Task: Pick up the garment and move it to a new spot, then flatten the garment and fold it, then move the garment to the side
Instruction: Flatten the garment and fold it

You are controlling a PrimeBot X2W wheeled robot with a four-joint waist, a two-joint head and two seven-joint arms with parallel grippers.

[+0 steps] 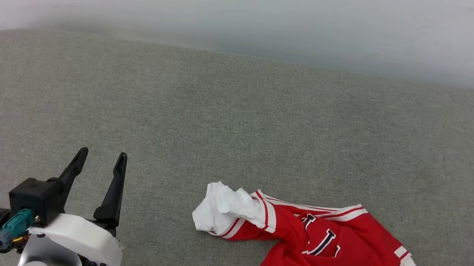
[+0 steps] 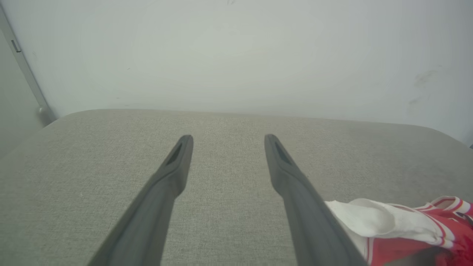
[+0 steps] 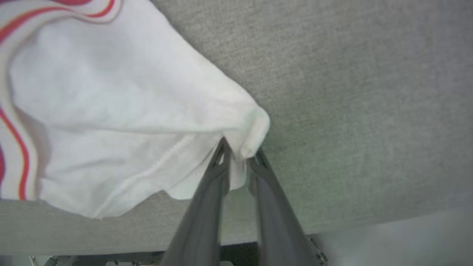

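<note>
Right gripper (image 3: 238,160) is clamping the shirt (image 1: 330,264) by a white sleeve, lower right. Left gripper (image 1: 100,159) is hanging spread, empty. Moving, flattening, folding all remaining.

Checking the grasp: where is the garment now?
Head view: the garment lies crumpled, near right on the grey surface, white sleeve pinched by the right claw.
</note>
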